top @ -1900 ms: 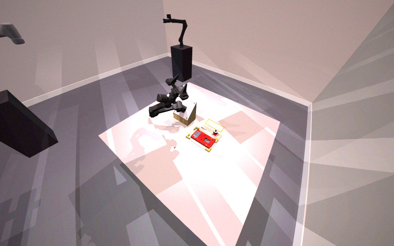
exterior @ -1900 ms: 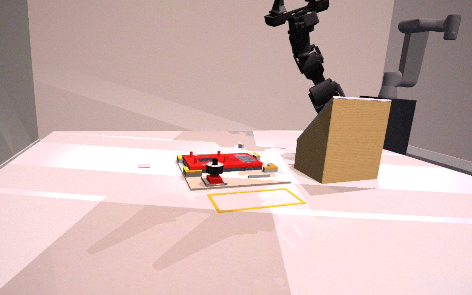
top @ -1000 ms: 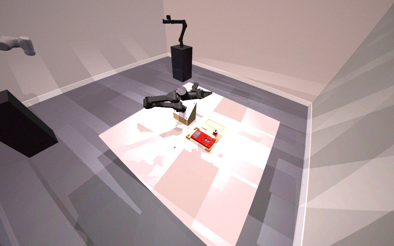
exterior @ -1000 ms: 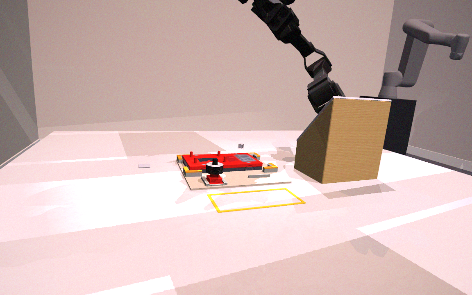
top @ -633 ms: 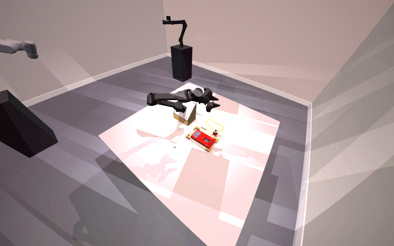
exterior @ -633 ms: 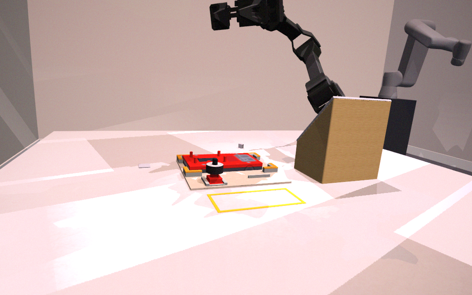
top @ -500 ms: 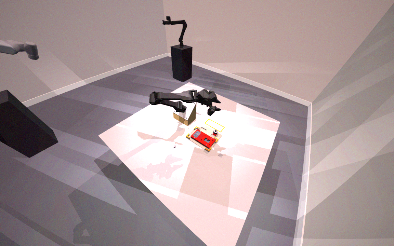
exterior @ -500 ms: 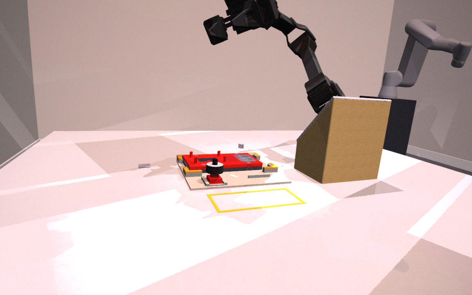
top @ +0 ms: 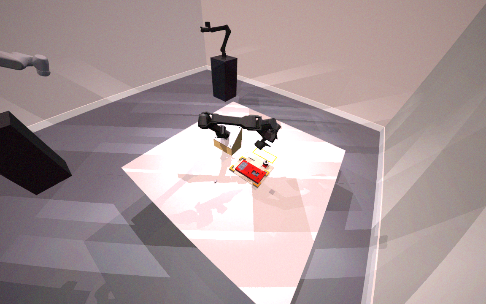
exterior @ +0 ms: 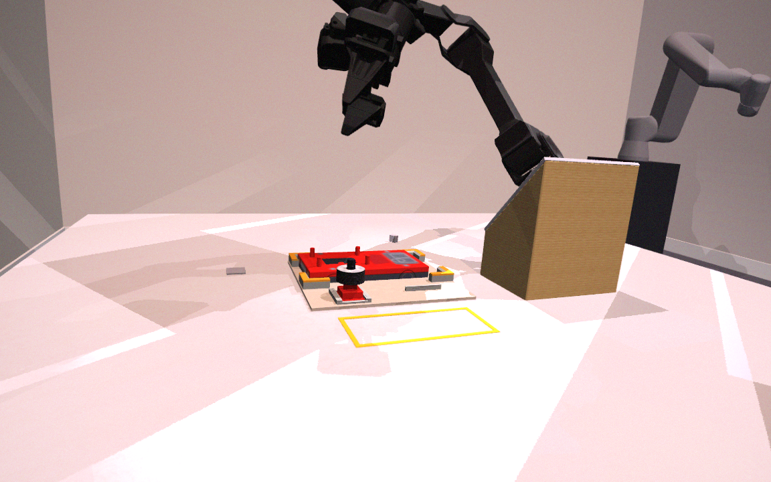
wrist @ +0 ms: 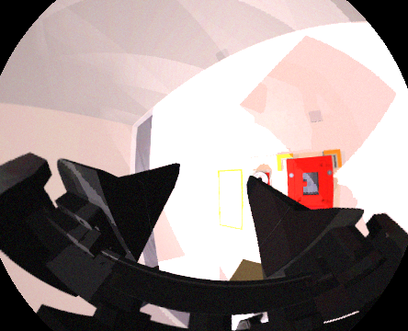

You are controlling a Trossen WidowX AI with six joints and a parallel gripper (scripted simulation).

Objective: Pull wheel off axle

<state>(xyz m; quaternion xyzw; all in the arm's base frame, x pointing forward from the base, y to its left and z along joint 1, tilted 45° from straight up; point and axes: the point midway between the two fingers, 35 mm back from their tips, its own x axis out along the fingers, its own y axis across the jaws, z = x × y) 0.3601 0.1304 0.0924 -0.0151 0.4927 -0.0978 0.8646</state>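
- Top: the gripper (top: 263, 144) is hanging above the yellow marked area (top: 264, 155), beside the red board (top: 251, 170).
- Exterior: the wheel (exterior: 351, 274) is sitting on its upright axle (exterior: 351, 264), well below the gripper.
- Wrist: the fingers are standing partly open, gripping nothing.
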